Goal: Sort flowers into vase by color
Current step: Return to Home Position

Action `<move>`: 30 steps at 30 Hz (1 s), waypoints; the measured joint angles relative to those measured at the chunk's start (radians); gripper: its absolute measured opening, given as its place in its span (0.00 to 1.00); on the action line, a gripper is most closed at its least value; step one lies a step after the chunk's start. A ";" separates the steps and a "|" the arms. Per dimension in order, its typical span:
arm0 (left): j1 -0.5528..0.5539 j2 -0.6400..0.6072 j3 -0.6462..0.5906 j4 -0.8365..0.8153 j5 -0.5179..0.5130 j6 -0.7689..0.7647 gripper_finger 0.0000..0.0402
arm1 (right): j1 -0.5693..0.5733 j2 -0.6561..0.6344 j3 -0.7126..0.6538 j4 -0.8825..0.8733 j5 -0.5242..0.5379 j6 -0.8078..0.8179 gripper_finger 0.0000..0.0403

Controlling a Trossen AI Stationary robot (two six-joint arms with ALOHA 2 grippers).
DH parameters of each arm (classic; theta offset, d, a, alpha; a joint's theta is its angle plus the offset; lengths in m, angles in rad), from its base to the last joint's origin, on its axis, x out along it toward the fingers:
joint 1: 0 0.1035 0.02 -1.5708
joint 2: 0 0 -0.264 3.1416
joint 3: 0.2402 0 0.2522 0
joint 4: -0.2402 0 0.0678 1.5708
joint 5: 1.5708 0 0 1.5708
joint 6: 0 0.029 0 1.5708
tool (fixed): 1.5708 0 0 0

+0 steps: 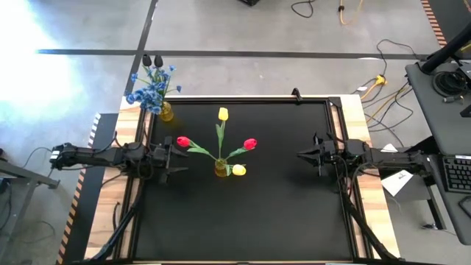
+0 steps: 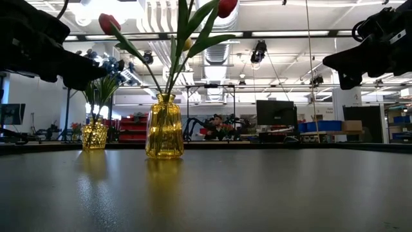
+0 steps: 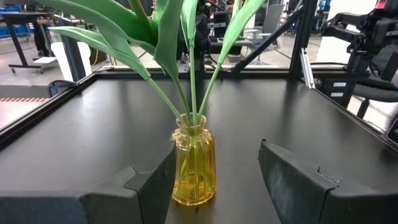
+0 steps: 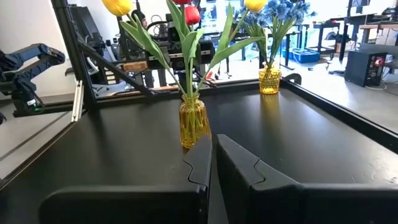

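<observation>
Nearest us, the left gripper point(image 3: 214, 163) has its fingers well apart with nothing between them; it hovers by the left edge of the table point(image 1: 280, 213), facing the middle vase point(image 1: 221, 169). By the right edge, the right gripper point(image 4: 212, 149) has its fingers pressed together on nothing. We see the middle vase, ribbed amber glass at the table's centre, holding the red and yellow tulips point(image 1: 223, 113), their stems fanned outward. At the far left corner, the corner vase point(image 1: 166, 112) holds the blue flowers point(image 1: 151, 92) and what look like two dark blooms point(image 1: 152, 60). No flower lies loose on the table, so we judge the sorting done. Should one need moving, we expect it to be light, with a thin bendy stem and soft petals; we would pinch the bare stem below the leaves. Both vases look fragile, slick and easy to tip.
</observation>
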 joint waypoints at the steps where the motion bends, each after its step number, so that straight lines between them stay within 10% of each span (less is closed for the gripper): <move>1: 0.000 0.003 0.000 0.000 0.000 0.000 0.53 | 0.000 0.000 0.000 0.000 0.000 0.000 0.04; 30: 0.000 0.051 0.000 0.001 0.000 0.000 0.53 | 0.000 0.000 0.000 0.000 0.000 0.000 0.04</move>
